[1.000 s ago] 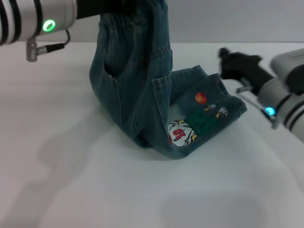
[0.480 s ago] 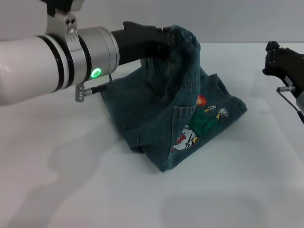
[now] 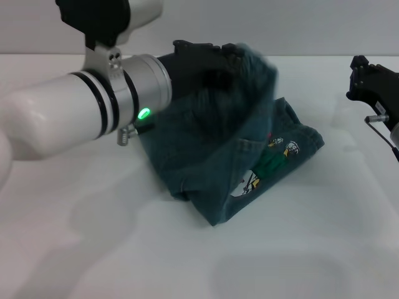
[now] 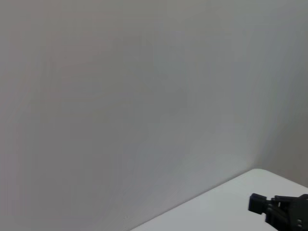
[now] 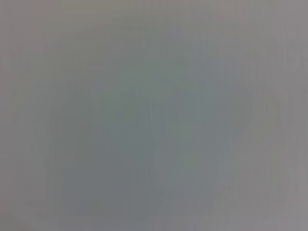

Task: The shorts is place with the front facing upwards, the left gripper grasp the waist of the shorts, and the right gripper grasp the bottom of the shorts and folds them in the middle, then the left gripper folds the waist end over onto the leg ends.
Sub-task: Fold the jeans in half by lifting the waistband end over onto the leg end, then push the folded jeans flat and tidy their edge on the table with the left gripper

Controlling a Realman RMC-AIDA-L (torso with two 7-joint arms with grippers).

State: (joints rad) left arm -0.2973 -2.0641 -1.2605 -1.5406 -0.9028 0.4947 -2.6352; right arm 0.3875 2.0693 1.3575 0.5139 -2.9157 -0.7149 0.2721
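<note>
The shorts (image 3: 199,156) lie folded lengthwise on the white table (image 3: 93,249), cartoon patch (image 3: 268,161) facing up. My left gripper (image 3: 227,59), on the green-ringed arm, is shut on the waist (image 3: 259,70) and holds it lifted above the middle of the shorts, so the denim drapes down from it. The leg ends (image 3: 308,138) rest flat on the table to the right. At the right edge, my right gripper (image 3: 360,78) hangs apart from the cloth; it also shows in the left wrist view as the right gripper (image 4: 260,204) over the table's corner.
The left arm's thick white forearm (image 3: 68,118) crosses the left side of the table. A plain grey wall (image 4: 144,96) stands behind the table. The right wrist view shows only flat grey.
The left gripper has carried the waist down and to the right, over the folded shorts toward the leg ends. The right gripper drew back to the right edge, then held still.
</note>
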